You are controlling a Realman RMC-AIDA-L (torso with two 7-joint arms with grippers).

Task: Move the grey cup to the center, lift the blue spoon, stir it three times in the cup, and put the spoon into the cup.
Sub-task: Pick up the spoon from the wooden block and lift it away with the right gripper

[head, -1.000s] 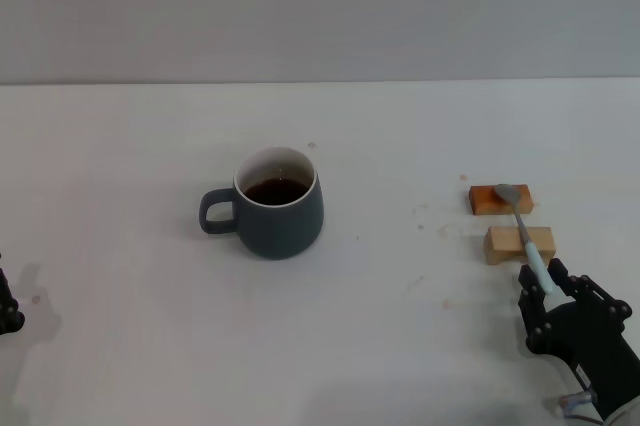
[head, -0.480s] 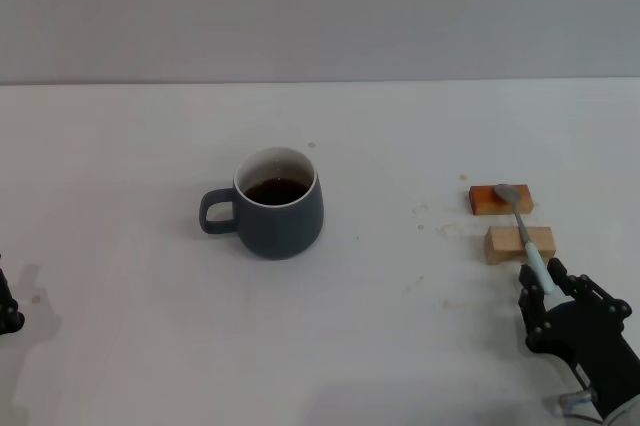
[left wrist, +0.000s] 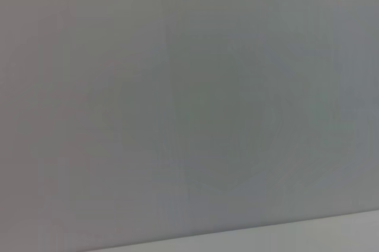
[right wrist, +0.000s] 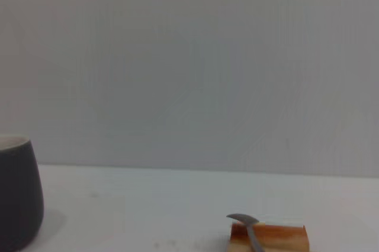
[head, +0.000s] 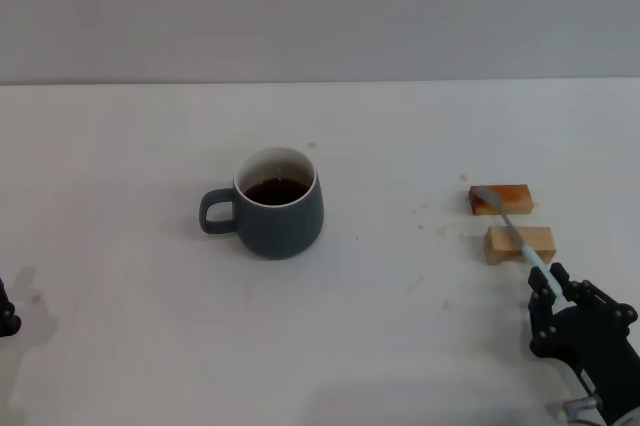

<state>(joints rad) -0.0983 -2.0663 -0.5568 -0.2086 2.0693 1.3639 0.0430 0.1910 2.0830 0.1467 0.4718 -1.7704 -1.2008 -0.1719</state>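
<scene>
The grey cup (head: 280, 204) stands near the middle of the table, handle to the left, with dark liquid inside. It also shows in the right wrist view (right wrist: 18, 193). The blue spoon (head: 515, 238) lies slanted across two wooden blocks, its metal bowl (head: 485, 196) over the orange block and its pale blue handle running back into my right gripper (head: 553, 291). That gripper is at the front right and is closing on the handle's end. The spoon's bowl shows in the right wrist view (right wrist: 243, 219). My left gripper (head: 5, 314) is parked at the far left edge.
An orange-brown wooden block (head: 512, 196) and a pale wooden block (head: 535, 243) lie side by side at the right, under the spoon. The orange block shows in the right wrist view (right wrist: 278, 237). A grey wall stands behind the white table (head: 150, 146).
My right gripper has shifted slightly toward the front and to the right. The spoon has swung with it, its bowl moving left across the orange block. The cup has not moved.
</scene>
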